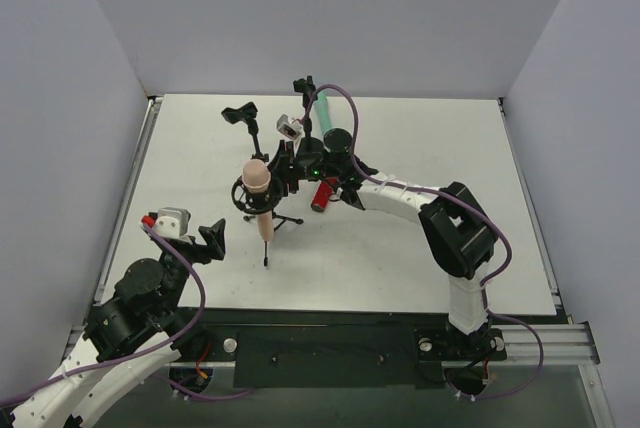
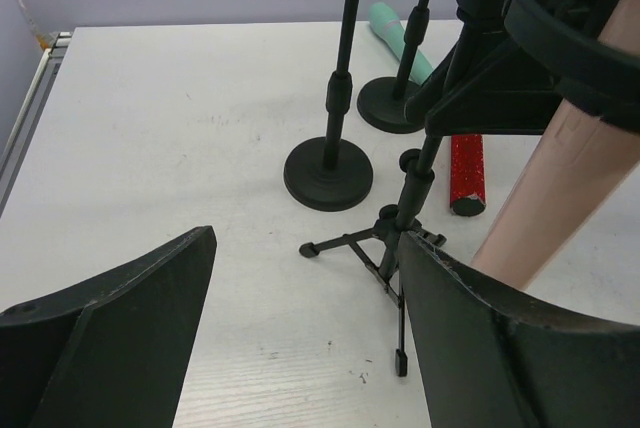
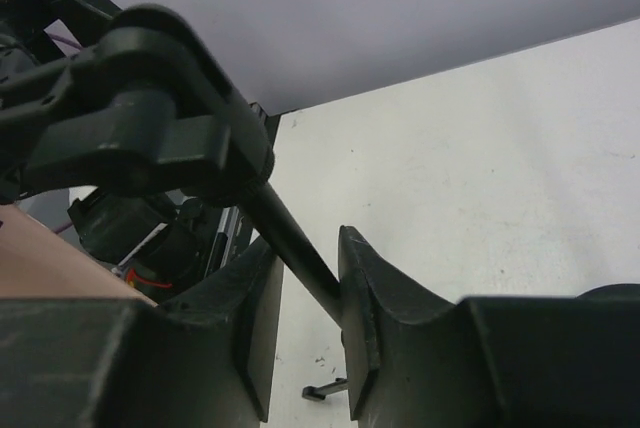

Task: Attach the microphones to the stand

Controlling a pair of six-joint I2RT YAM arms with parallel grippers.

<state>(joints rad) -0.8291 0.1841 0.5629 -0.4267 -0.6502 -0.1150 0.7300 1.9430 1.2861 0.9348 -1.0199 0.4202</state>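
The peach-pink microphone sits head-up in the ring mount of a black tripod stand. My right gripper is shut on that stand's thin pole just below the mount. In the right wrist view the pole crosses between the jaws and leans on the right pad. The glittery red microphone lies on the table right of the tripod. The mint green microphone lies at the back, behind two round-base stands. My left gripper hangs open and empty, high, left of the tripod's legs.
The two round-base stands carry bare clips on top. Their bases stand close behind the tripod. White table with grey walls on three sides; a metal rail runs along its left edge.
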